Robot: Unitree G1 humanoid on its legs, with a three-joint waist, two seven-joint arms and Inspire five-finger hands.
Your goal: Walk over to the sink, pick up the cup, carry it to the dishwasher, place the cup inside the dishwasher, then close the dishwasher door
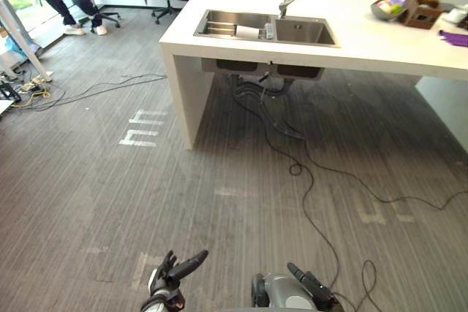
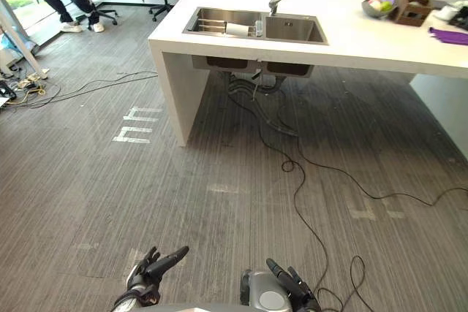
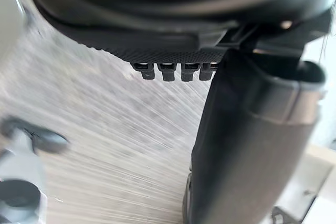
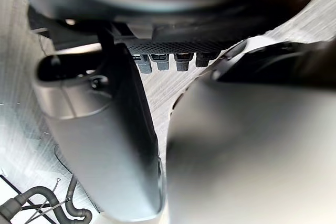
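No legible txt, labels or nos. anywhere.

The left hand (image 1: 168,280) and right hand (image 1: 314,289) hang low in front, fingers loosely straight and pointing forward.

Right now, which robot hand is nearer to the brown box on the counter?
Right. The brown box sits far ahead, to the robot's right; the right robot hand hangs low on that side, the left robot hand farther to the left.
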